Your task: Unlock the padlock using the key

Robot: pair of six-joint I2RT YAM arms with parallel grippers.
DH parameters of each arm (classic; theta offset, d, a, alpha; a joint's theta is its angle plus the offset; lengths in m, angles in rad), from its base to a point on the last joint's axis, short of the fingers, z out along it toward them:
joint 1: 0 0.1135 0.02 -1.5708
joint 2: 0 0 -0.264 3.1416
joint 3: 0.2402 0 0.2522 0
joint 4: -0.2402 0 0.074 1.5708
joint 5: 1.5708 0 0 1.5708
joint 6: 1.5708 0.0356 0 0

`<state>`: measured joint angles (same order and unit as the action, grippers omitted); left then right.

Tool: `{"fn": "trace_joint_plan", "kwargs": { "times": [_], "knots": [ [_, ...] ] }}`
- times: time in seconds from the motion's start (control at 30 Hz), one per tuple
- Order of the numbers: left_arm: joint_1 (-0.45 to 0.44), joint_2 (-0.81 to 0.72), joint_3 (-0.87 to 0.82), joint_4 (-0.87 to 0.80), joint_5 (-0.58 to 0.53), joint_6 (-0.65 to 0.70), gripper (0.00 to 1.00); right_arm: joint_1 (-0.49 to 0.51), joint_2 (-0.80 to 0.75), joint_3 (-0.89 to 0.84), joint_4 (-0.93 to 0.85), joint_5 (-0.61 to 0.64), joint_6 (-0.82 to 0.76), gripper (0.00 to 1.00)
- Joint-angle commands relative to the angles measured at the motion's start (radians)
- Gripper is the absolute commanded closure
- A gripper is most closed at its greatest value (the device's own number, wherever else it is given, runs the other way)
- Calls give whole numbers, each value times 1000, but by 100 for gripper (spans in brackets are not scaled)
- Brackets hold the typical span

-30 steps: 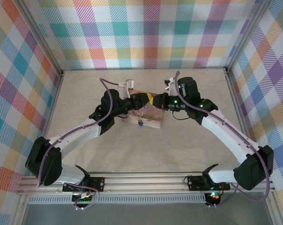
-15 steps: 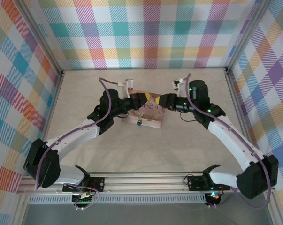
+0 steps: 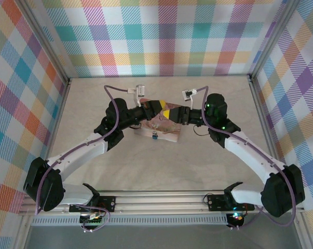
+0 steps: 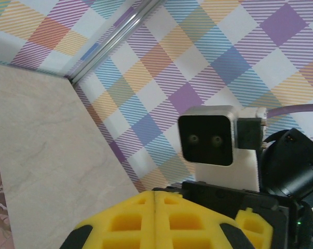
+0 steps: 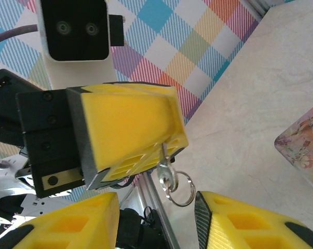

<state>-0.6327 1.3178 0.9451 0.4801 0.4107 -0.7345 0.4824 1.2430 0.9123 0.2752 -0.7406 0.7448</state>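
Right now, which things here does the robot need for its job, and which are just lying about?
Needed: tiny blue padlock with silvery shackle; small silvery key on a ring, clamped in the left gripper; open right gripper by it.
Lying about: pink rectangular tin beside the padlock; beige table.

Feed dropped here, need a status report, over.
Left gripper shut on key; right gripper open, facing it. Padlock on near side of tin, untouched.

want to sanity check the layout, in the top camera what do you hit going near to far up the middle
base rail → padlock → right gripper → left gripper, a little farther back → plaid back wall
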Motion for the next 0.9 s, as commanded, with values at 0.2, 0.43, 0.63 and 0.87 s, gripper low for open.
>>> {"fn": "trace_joint_plan", "kwargs": {
  "times": [0.2, 0.43, 0.63, 0.87],
  "knots": [
    [-5, 7, -3, 62, 21, -24, 100, 1, 18, 20, 91, -6, 33, 69],
    [-5, 17, 7, 63, 28, -26, 100, 2, 24, 29, 82, 7, 40, 76],
    [-5, 20, 4, 65, 28, -28, 100, 1, 38, 35, 95, 15, 58, 78],
    [-5, 16, 0, 66, 22, -28, 100, 1, 36, 34, 91, 20, 62, 87]
  ]
}}
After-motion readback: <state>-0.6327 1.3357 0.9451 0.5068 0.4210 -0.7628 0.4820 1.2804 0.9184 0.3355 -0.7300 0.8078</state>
